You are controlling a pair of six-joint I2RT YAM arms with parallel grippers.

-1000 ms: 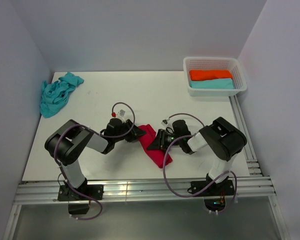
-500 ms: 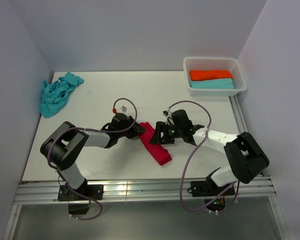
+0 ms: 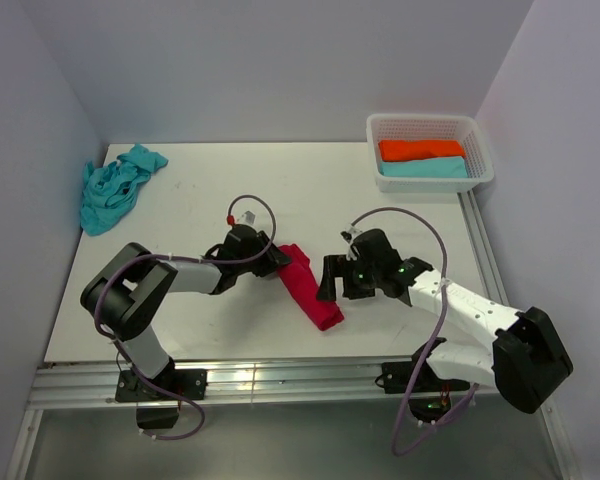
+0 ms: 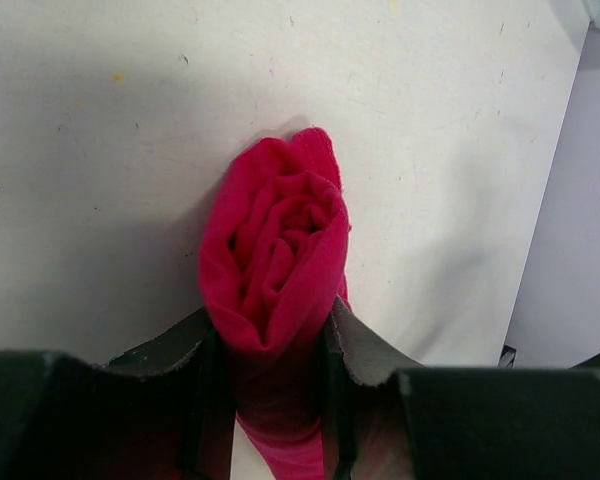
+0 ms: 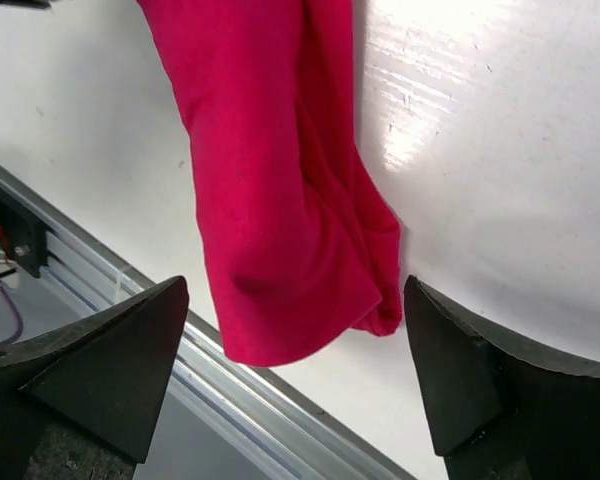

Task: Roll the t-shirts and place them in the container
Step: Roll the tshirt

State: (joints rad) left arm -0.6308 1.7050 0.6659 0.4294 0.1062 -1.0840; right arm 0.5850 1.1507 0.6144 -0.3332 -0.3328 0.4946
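Near the middle of the white table (image 3: 380, 215), the crimson t-shirt (image 3: 315, 297) is seen lying as a tight roll, set at a slant with one end turned toward the near edge. Its far end is clamped by the left gripper (image 3: 280, 263). In the left wrist view the spiralled end of the crimson t-shirt (image 4: 280, 250) is shown squeezed between the two dark fingers of the left gripper (image 4: 275, 340), with the cloth bulging out beyond their tips.

The right gripper (image 3: 327, 278) is held just to the right of the roll with its jaws spread wide, and nothing is gripped. From its own camera the right gripper (image 5: 295, 300) is shown with one finger on each side of the near end of the crimson t-shirt (image 5: 270, 180), and neither finger is seen pressing the cloth.

The turquoise t-shirt (image 3: 115, 185) is left crumpled in the far left corner of the table, well apart from both arms. At the far right corner a white lattice basket (image 3: 435, 184) is placed, and an orange-red bundle (image 3: 420, 149) and a turquoise bundle (image 3: 425, 168) are laid side by side in it.
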